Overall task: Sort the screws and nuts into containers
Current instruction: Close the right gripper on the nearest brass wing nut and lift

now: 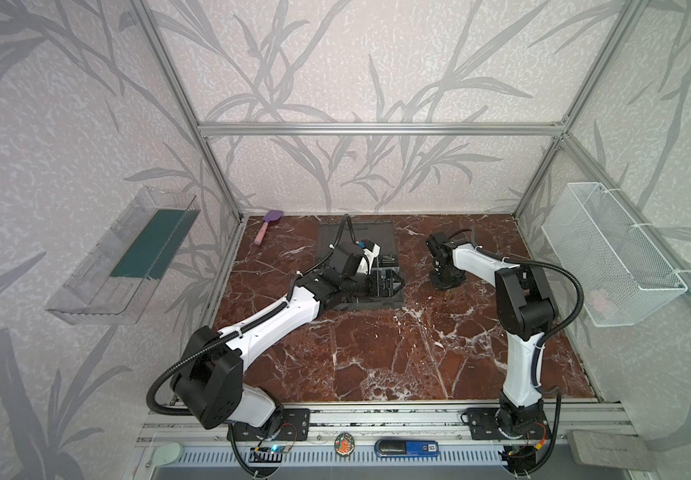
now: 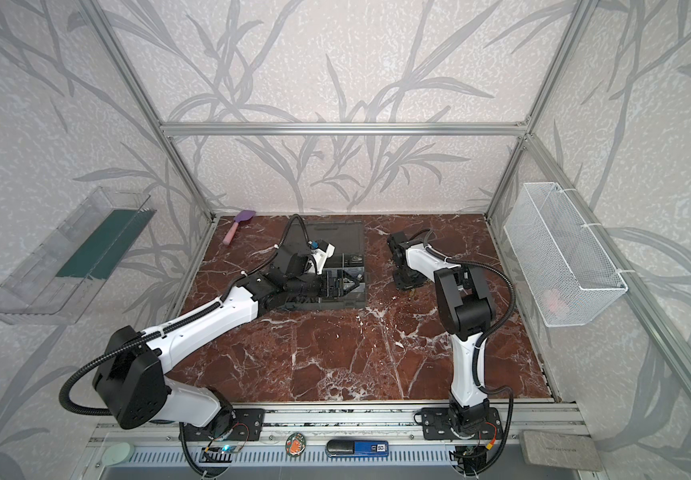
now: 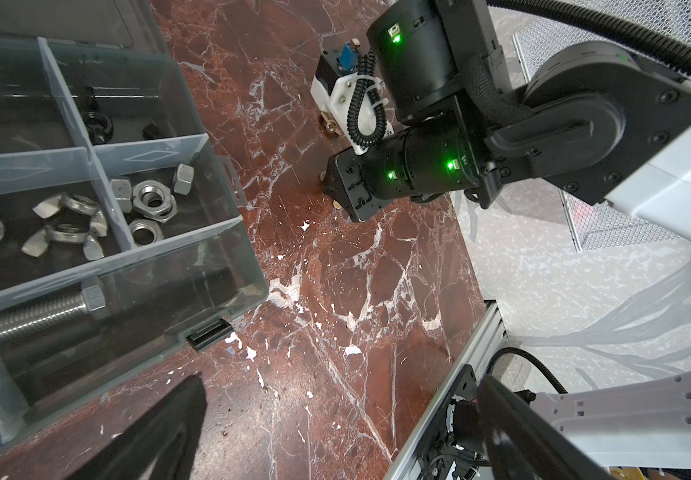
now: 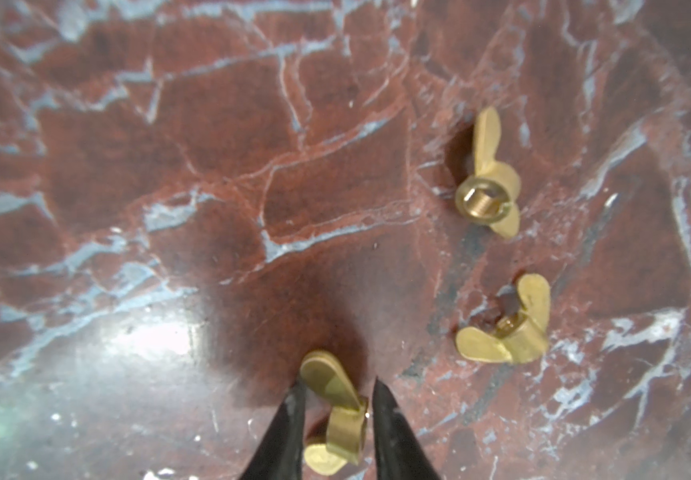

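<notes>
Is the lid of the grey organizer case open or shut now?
Open. The lid lies flat behind the organizer case, and the silver nuts inside it are uncovered.

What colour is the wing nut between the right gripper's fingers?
The wing nut is brass yellow; clearest in the right wrist view.

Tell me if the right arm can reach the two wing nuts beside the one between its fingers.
Probably yes: both wing nuts lie on bare table close beside the right gripper, nothing covering them.
</notes>
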Controlling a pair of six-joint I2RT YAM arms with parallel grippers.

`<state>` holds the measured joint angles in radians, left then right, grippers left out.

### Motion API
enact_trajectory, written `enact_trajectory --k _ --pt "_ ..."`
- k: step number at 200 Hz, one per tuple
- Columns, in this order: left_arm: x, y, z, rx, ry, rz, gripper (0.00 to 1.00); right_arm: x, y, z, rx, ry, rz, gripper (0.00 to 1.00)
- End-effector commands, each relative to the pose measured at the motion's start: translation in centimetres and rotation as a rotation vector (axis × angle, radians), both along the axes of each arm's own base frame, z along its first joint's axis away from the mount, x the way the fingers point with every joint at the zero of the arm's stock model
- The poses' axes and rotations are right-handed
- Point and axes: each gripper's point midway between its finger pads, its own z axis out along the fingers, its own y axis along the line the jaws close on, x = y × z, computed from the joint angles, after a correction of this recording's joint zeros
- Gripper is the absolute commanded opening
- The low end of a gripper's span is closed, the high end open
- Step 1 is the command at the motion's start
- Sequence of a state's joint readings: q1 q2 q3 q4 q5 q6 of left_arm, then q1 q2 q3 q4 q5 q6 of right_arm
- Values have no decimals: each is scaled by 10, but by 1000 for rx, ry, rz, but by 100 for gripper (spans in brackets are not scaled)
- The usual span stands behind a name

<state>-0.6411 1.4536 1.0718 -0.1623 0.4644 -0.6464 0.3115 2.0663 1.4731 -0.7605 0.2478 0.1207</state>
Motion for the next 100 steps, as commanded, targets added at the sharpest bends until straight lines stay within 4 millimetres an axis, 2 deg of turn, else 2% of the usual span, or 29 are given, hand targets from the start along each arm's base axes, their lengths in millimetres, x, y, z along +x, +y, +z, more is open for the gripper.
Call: enact_trajectory --k 1,19,48,100 --pt "1 -1 6 -1 -20 -2 100 -6 -4 -3 -27 32 -1 25" --pt "1 -2 6 -1 -18 -1 99 -8 -4 -4 -26 36 -2 23" --pt "1 -1 6 2 -19 0 99 -9 -4 -5 -22 42 -5 13" --pt "2 5 13 36 -52 1 99 -4 14 24 26 -10 17 5"
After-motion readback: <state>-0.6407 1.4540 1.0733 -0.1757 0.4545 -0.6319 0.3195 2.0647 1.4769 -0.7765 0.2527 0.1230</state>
